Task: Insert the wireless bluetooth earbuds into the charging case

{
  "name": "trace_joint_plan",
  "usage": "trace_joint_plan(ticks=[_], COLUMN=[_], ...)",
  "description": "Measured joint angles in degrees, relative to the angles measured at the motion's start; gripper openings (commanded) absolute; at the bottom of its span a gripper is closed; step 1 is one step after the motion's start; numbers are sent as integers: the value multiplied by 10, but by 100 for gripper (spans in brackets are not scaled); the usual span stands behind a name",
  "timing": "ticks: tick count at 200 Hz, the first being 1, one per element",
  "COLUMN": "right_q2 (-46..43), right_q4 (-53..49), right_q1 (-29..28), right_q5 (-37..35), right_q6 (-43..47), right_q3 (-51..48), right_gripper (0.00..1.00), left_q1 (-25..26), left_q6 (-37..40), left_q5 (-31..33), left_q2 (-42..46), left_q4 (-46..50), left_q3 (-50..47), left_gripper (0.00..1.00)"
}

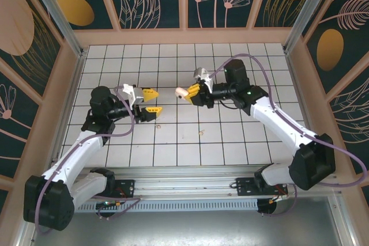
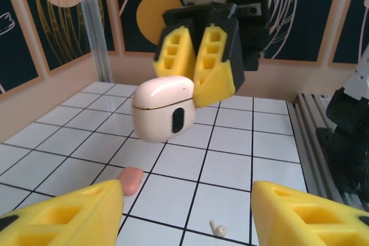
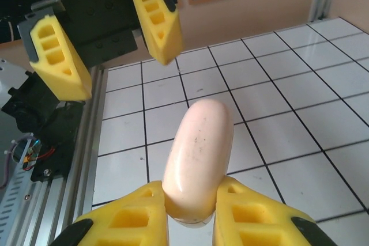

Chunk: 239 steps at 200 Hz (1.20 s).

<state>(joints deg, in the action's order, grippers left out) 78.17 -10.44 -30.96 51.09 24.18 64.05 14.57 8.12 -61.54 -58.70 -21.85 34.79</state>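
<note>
right claw (image 1: 192, 91) grips the cream charging case (image 2: 163, 108) opposite the wide, empty left claw (image 1: 153, 101), two cream earbuds (image 2: 131, 180) on the counter (image 1: 230, 142) below.

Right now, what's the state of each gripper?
Left gripper: open, holding nothing.
Right gripper: closed on the cream pebble-shaped plastic charging case, held above the tiles.

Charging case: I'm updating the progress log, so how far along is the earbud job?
Done: the right gripper holds the charging case above the tiles, with its lid apparently shut. In hand: the case faces the open, empty left gripper. Left: two cream earbuds lie on the tiles, so the lid needs opening and the buds need inserting.
</note>
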Motion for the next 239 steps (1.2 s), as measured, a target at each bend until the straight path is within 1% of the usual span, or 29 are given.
trace_joint_plan(ticks=[36, 66, 100, 173, 186, 200, 239], right_q2=[39, 61, 62, 70, 76, 81, 88], right_q4=[-36, -78, -104, -115, -116, -117, -117], right_q1=[-35, -52, -56, -81, -81, -82, -82], right_q5=[0, 12, 31, 50, 53, 57, 63], right_q6=[47, 86, 113, 126, 126, 128, 130], right_q3=[39, 71, 86, 90, 92, 93, 93], right_gripper=[21, 21, 21, 20, 20, 20, 20], left_q1=[0, 0, 0, 10, 13, 17, 25], left_q6=[81, 117, 133, 151, 157, 161, 171], left_q5=[-16, -21, -22, -32, -36, -40, -45], left_q2=[-4, -9, -12, -22, -23, -25, -41], left_q4=[71, 101, 115, 122, 125, 130, 136], left_q3=[4, 9, 12, 25, 26, 27, 37], left_gripper=[61, 62, 62, 60, 58, 54, 33])
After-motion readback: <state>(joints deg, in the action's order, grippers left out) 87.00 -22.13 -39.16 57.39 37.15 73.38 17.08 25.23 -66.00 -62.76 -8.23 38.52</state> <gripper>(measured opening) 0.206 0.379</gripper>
